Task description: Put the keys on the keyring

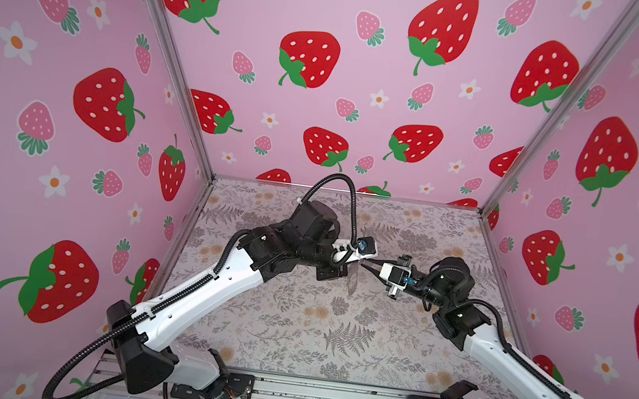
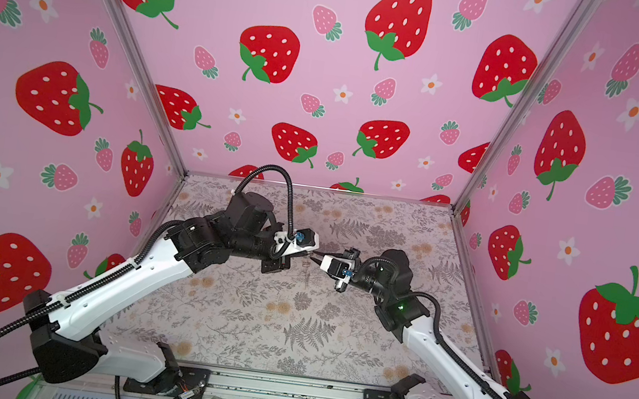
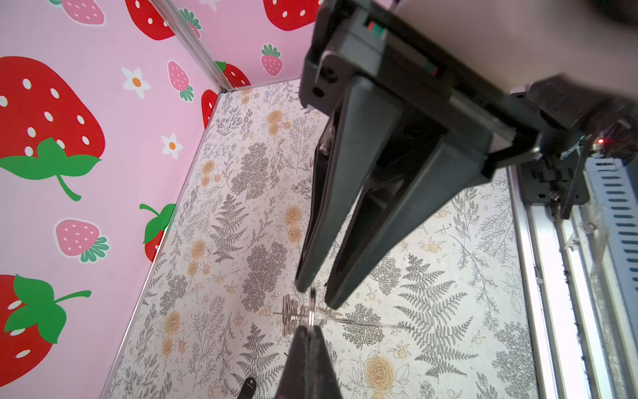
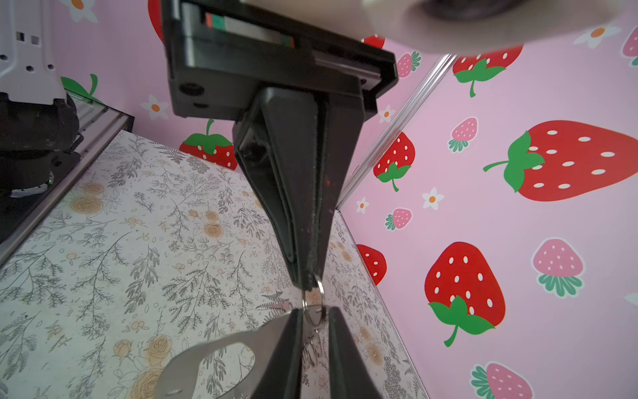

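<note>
Left gripper (image 3: 306, 334): clenched on one of the small silver rings (image 3: 297, 312), holding the keyring in the air above the middle of the worktop (image 1: 292, 331), a little toward the far edge.
Keyring (image 4: 207, 361): grey plate with a cutout, hanging clear of the worktop below the left gripper; in a top view it shows as a pale sliver (image 1: 352, 282).
Right gripper (image 4: 315, 312): meets the left gripper tip to tip. Its jaws stand slightly apart on either side of one ring. I cannot tell if the pads touch that ring.
Plain key (image 4: 280, 305): flat on the worktop under the grippers, off the keyring.
Black-headed key (image 3: 249, 385): on the worktop near the other key, only its dark head showing.
</note>
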